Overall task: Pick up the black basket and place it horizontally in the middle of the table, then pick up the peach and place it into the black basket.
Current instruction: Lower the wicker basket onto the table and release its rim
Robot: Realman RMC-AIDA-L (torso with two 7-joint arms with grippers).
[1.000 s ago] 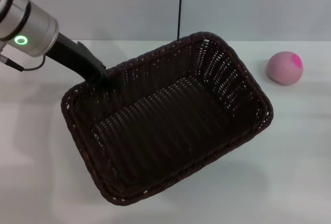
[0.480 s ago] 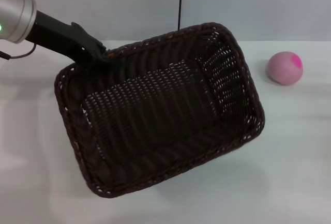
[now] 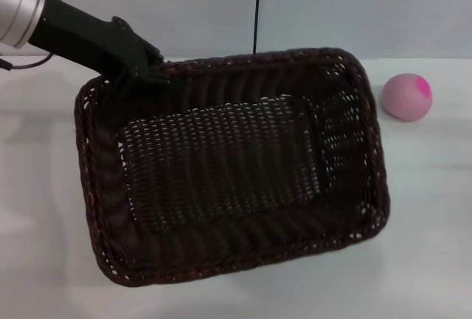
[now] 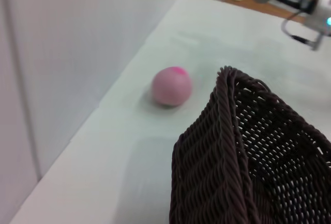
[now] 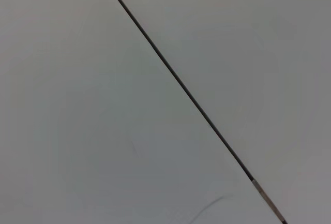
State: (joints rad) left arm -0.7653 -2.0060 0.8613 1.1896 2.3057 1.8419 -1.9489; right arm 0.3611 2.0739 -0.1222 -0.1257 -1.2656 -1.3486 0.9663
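The black basket [image 3: 228, 168] is a large dark woven basket with a braided rim, lying nearly horizontal in the head view. My left gripper [image 3: 144, 68] is shut on the basket's far left rim and holds it, seemingly a little above the white table [image 3: 428, 208]. The peach [image 3: 406, 96], pale pink with a magenta patch, sits on the table to the right of the basket, apart from it. The left wrist view shows the basket's corner [image 4: 232, 151] and the peach [image 4: 171, 86] beyond it. My right gripper is out of view.
A thin dark vertical line [image 3: 257, 9] runs up the grey wall behind the table. The right wrist view shows only a grey surface with a dark line [image 5: 186, 94]. A device with a blue light [image 4: 320, 14] is at the table's far end in the left wrist view.
The basket has swung round from a diagonal lie to nearly horizontal and has moved toward the camera. My left gripper has kept its hold on the rim. The peach has not moved.
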